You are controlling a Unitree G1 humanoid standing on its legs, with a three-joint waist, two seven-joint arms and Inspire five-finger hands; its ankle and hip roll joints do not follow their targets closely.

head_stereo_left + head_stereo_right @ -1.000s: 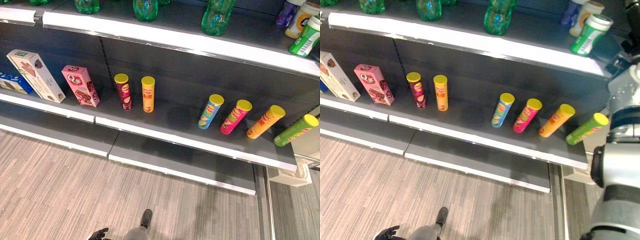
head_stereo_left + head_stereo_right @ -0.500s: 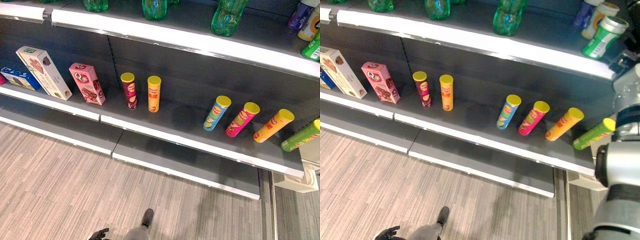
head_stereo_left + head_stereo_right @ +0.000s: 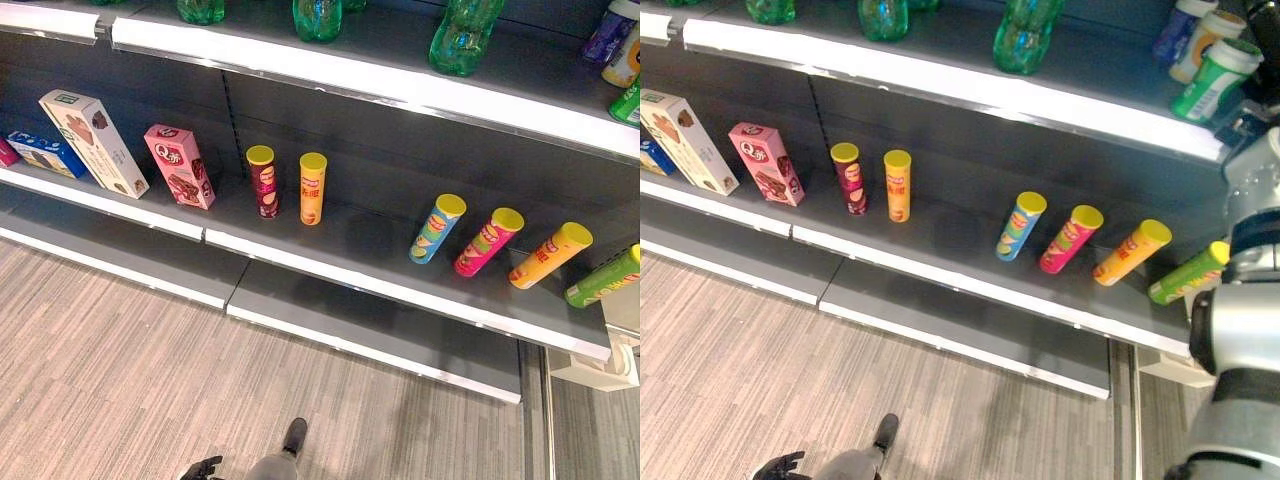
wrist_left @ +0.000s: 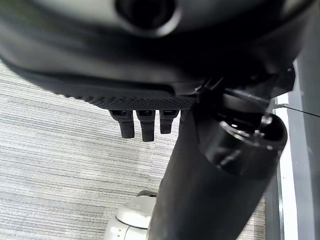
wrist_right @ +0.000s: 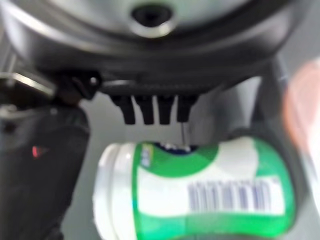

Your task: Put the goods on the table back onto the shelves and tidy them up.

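Left eye view: six tubes stand along the front edge of the middle shelf [image 3: 400, 290]; the four at its right end only look tilted from here. Boxes [image 3: 178, 165] stand at its left end.
Right eye view: green-white bottle [image 3: 1213, 80] at the right end of the top shelf [image 3: 970, 90], by the right arm.
Left wrist view: left hand [image 4: 142, 122] over the floor, fingers relaxed, holding nothing.
Right wrist view: right hand [image 5: 150, 112] just beside the bottle; I cannot tell if it grips. I judge this placing nearly done.

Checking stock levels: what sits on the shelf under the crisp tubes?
The lower shelf beneath the crisp tubes shows bare; its back, under the overhang, is hidden.
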